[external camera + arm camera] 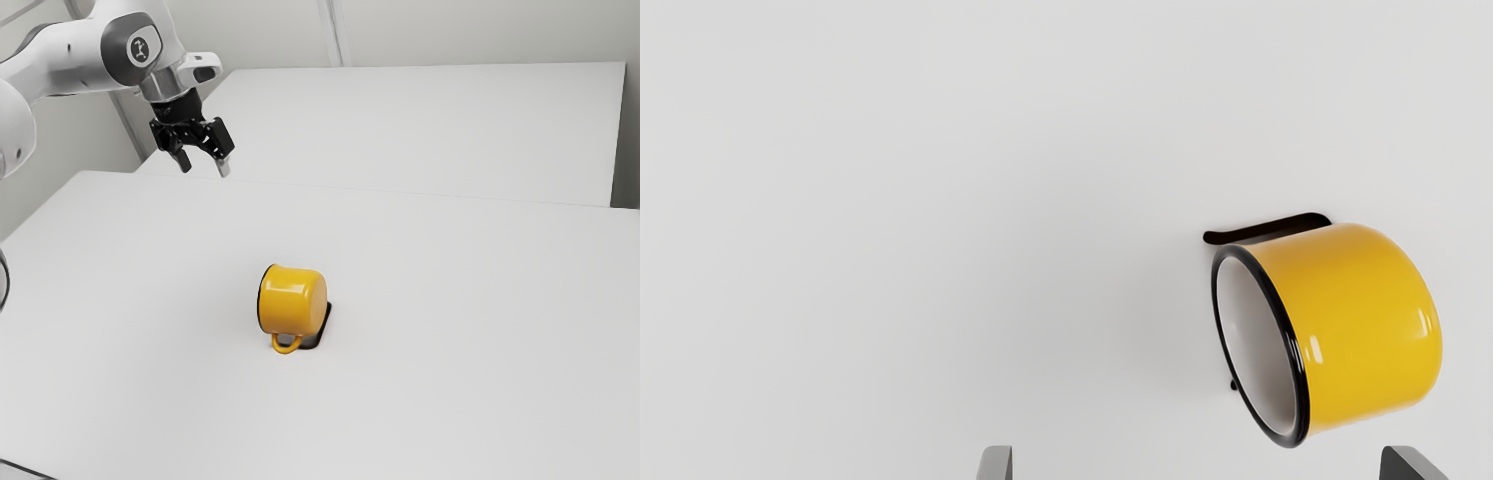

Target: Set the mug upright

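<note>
Pale room, white desk (480, 390). Single arm at work, so no question which is nearer. End effector (204, 168) is raised, fingers spread wide, nothing held.

From it, exterior view: yellow mug (293, 300) at about five o'clock, lower and well apart. Lies on its side. Mouth to nine o'clock, base to three, handle (286, 350) to six.

Wrist view: mug off the end effector's midline, nearer one finger. Black rim (1281, 320) faces the other finger's side. Long axis runs roughly along the line between fingers. My judgement: closing as they stand would meet rim and base; gripping across the body would want about a quarter turn, plus a shift over and down.

Dark shape (1266, 229) beside the mug: shadow or object, can't tell. Beyond, toward twelve, another white surface (420, 130), then pale wall (480, 30).
</note>
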Robot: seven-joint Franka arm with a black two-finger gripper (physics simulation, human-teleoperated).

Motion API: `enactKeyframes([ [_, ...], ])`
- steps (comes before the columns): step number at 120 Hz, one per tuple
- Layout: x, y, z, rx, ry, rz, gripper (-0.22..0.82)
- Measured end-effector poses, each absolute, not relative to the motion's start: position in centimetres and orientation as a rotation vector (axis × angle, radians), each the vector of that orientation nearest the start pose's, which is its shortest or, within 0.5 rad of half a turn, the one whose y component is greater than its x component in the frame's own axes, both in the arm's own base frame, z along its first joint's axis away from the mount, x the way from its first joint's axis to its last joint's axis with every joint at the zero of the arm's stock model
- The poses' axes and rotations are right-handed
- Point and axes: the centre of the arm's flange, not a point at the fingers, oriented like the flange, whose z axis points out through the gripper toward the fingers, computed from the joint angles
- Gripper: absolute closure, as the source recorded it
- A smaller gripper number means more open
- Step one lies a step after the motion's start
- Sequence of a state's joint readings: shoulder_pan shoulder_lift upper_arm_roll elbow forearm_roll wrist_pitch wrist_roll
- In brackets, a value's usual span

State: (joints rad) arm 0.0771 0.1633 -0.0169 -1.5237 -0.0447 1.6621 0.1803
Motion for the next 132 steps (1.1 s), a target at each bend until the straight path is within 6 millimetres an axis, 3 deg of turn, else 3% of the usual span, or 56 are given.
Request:
enactKeyframes([
  [27,60.7,3.3,55.4,-3.19,0.164,0.054,0.0],
  [40,60.1,2.9,53.9,-3.236,0.145,0.108,0.0],
  [48,59.3,3.1,51.9,-3.332,0.091,0.173,0.0],
  [58,58.2,4.9,48.9,-3.482,-0.023,0.244,0.0],
  [75,57.3,6.0,44.4,-3.707,-0.118,0.229,0.0],
  [105,55.2,5.1,34.9,-4.025,-0.332,0.114,0.0],
  [132,55.1,4.9,30.0,-4.181,-0.381,-0.016,0.0],
])
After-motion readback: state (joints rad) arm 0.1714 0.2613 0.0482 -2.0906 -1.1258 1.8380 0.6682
